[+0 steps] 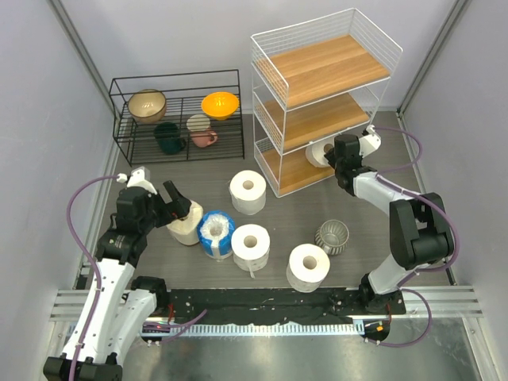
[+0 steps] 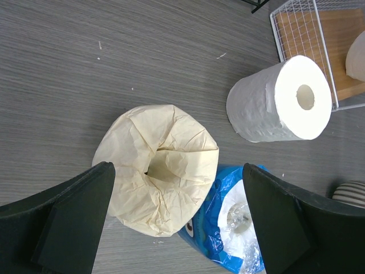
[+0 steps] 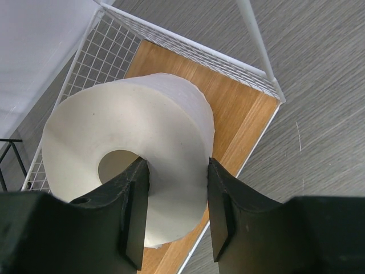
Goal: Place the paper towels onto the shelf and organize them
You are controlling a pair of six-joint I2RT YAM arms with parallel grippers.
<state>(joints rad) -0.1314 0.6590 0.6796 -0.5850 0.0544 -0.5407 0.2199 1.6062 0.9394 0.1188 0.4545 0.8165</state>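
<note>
We see the right hand [image 3: 174, 171] clamped on a white roll [image 3: 131, 114] at the bottom board of the shelf [image 3: 228, 114], with wire sides close by. The left hand [image 2: 178, 171], fingers apart, hovers over the cream roll [image 2: 142, 131], with the blue-wrapped roll [image 2: 228, 228] just beside it. A ribbed cup [image 1: 332, 236] stands on the bench [image 1: 198, 171].

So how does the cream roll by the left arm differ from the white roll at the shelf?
The cream roll is beige and crumpled; the white roll is smooth. The cream roll stands on end on the table, ungripped below the open left fingers. The white roll is pinched through its wall by the right fingers, one inside the core, at the lowest board of the shelf. Both are fat cylinders.
</note>
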